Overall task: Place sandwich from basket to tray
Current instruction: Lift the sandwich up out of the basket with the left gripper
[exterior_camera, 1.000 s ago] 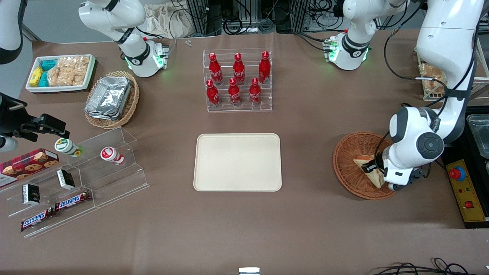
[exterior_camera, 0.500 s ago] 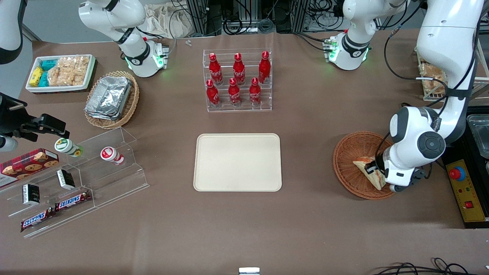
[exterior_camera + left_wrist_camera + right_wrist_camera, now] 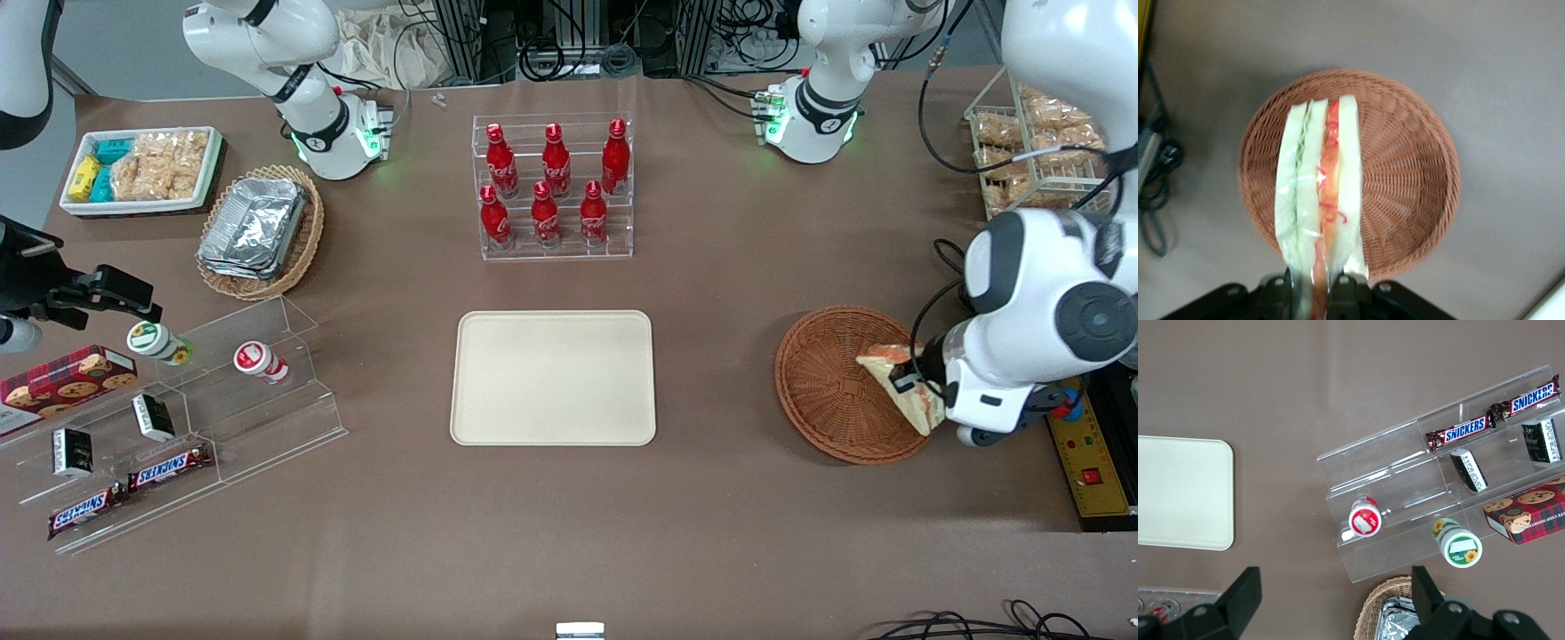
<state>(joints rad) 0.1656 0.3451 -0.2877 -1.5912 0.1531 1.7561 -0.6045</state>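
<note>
Sandwich (image 3: 905,391): a triangular wedge of pale bread with an orange-red filling layer, held clear above the basket, over the rim at the working arm's end; in the left wrist view (image 3: 1317,207) its layered edge is seen with the wicker bowl beneath it.
Claw (image 3: 916,384): closed on the sandwich, which is pinched between the 2 fingers; it is raised over the basket's edge at the working arm's end of the worktop.
Basket (image 3: 822,382): round, shallow, reddish-brown wicker, set on the worktop; its bowl (image 3: 1405,167) is seen around the held sandwich in the left wrist view.
Tray (image 3: 553,377): flat, cream-beige, rounded corners, laid at the middle of the worktop, well apart from the basket, toward the parked arm's end from it; nothing is carried on it.
Worktop (image 3: 711,498): covered in brown.
Bottle rack (image 3: 553,187): clear acrylic, 6 red bottles held upright in 2 rows, farther from the front camera than the tray.
</note>
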